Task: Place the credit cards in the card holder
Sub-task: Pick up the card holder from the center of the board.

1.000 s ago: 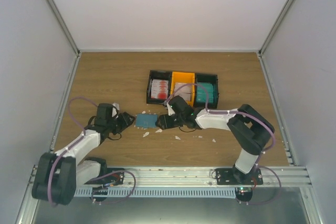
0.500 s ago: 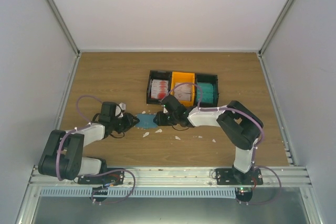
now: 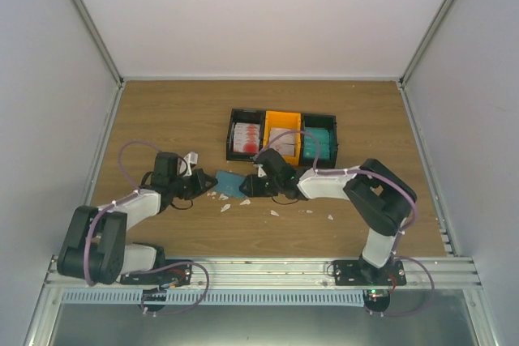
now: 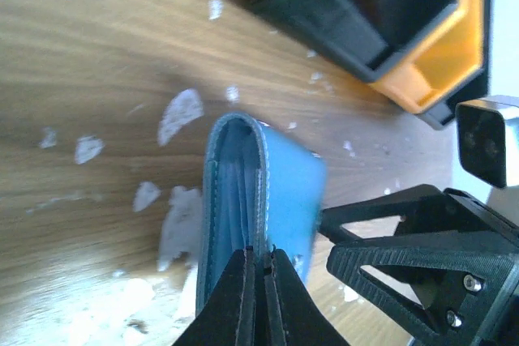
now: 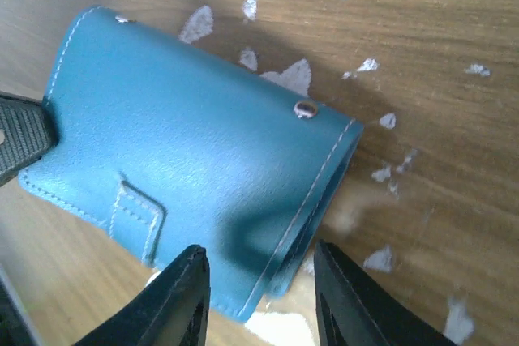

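The blue-teal card holder (image 3: 229,182) lies closed on the table in front of the bins. My left gripper (image 3: 207,186) is shut on one edge of its cover (image 4: 285,192), fingertips (image 4: 243,258) pinched together on the leather. My right gripper (image 5: 259,281) stands open at the opposite end, with a corner of the card holder (image 5: 186,143) between its spread fingers and a gap on each side. The credit cards stand in the bins: red-and-white ones (image 3: 246,137), whitish ones (image 3: 282,143) and teal-green ones (image 3: 319,145).
A row of three bins sits behind the holder: black (image 3: 235,123), orange (image 3: 284,118), black (image 3: 331,123). Small white scraps (image 3: 226,207) are scattered on the wood around the holder. The enclosure's grey walls close in left, right and back.
My left gripper moved in and closed on the card holder's edge. My right gripper narrowed around the other end. The holder shifted slightly and its left edge rose.
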